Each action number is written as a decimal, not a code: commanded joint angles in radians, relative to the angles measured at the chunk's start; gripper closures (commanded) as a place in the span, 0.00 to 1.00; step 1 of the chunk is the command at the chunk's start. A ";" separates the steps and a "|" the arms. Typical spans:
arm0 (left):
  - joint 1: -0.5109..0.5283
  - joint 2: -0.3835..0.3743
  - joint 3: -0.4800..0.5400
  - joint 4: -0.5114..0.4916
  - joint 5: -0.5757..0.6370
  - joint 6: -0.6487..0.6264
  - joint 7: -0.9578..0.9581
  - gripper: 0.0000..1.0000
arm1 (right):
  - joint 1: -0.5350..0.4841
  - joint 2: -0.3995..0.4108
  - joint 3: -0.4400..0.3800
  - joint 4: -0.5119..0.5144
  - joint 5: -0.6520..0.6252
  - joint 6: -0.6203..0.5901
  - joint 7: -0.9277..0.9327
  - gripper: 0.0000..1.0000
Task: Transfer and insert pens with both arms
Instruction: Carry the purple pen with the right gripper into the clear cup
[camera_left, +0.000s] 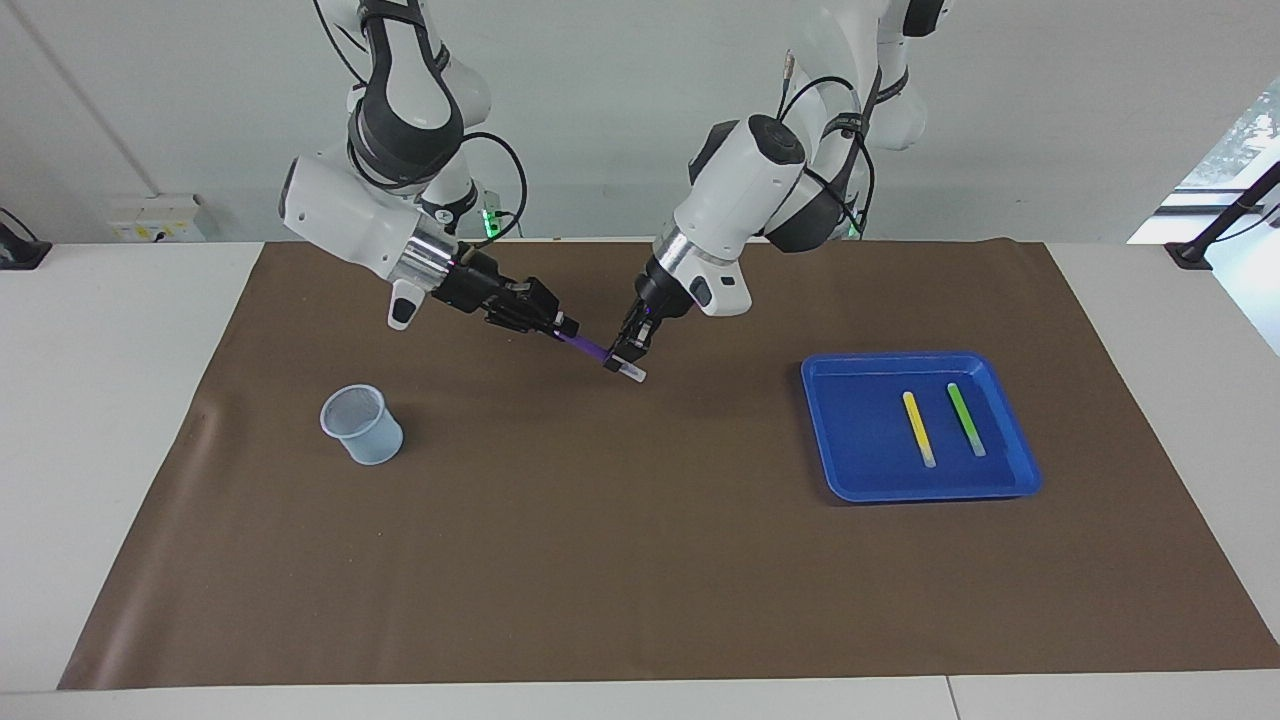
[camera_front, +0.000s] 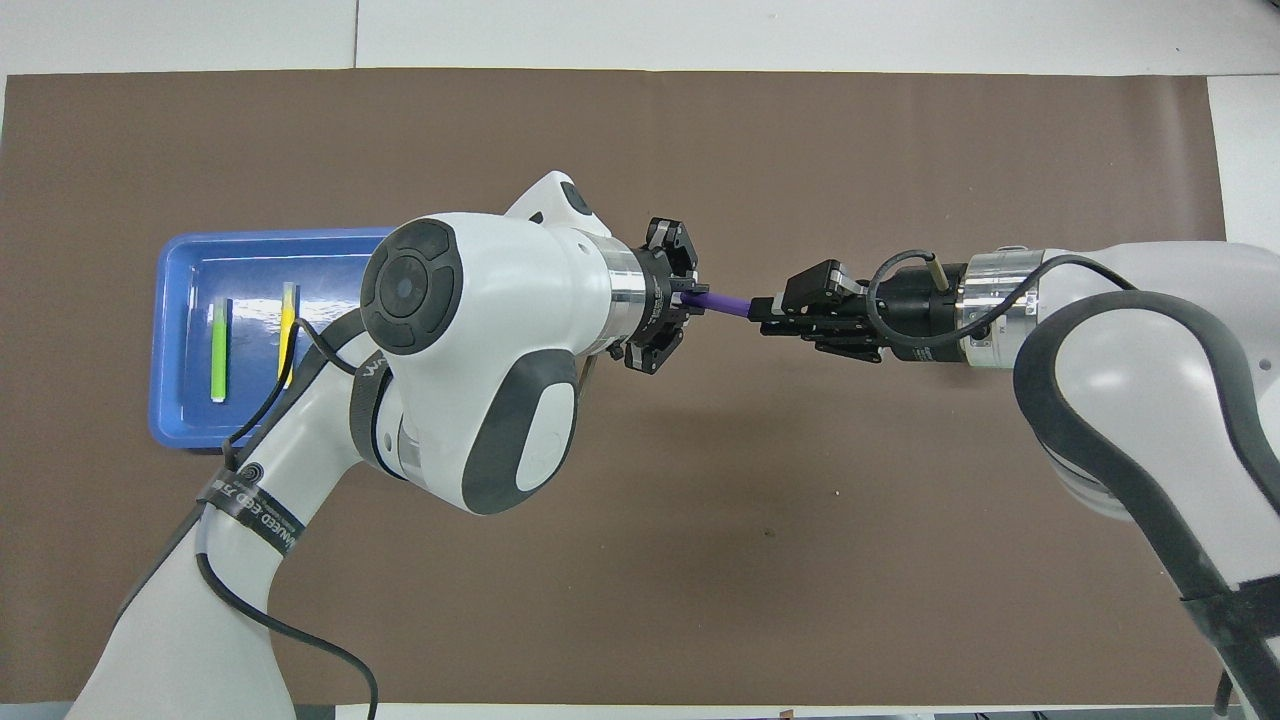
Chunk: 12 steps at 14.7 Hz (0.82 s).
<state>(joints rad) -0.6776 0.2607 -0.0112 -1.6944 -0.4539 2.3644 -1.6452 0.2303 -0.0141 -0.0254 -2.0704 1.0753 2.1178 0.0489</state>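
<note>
The purple pen (camera_left: 588, 347), slim with a pale translucent end, hangs at upper centre of the facing view, slanting down toward the tray side. The left gripper (camera_left: 629, 356) clamps its pale end; the right gripper (camera_left: 563, 327) is closing on its purple end. The mesh cup (camera_left: 362, 424) sits lower left; the yellow pen (camera_left: 919, 428) and green pen (camera_left: 966, 419) lie in the blue tray (camera_left: 850, 470)

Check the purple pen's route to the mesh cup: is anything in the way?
Nothing visible. The purple pen is held in the air between the left end effector and right end effector; only bare brown mat lies between it and the mesh cup.
</note>
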 joint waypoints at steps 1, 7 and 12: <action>-0.027 0.006 0.016 0.002 -0.006 0.015 0.002 1.00 | 0.001 0.009 0.001 0.016 -0.011 -0.009 0.016 1.00; -0.028 0.005 0.017 -0.010 -0.002 0.010 0.091 0.44 | -0.005 0.022 0.001 0.048 -0.027 -0.015 0.006 1.00; 0.001 0.002 0.028 -0.016 0.114 -0.022 0.231 0.00 | -0.038 0.075 -0.004 0.220 -0.215 -0.155 0.016 1.00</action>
<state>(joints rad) -0.6859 0.2659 0.0038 -1.6992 -0.4060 2.3621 -1.4854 0.2238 0.0114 -0.0307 -1.9533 0.9569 2.0445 0.0496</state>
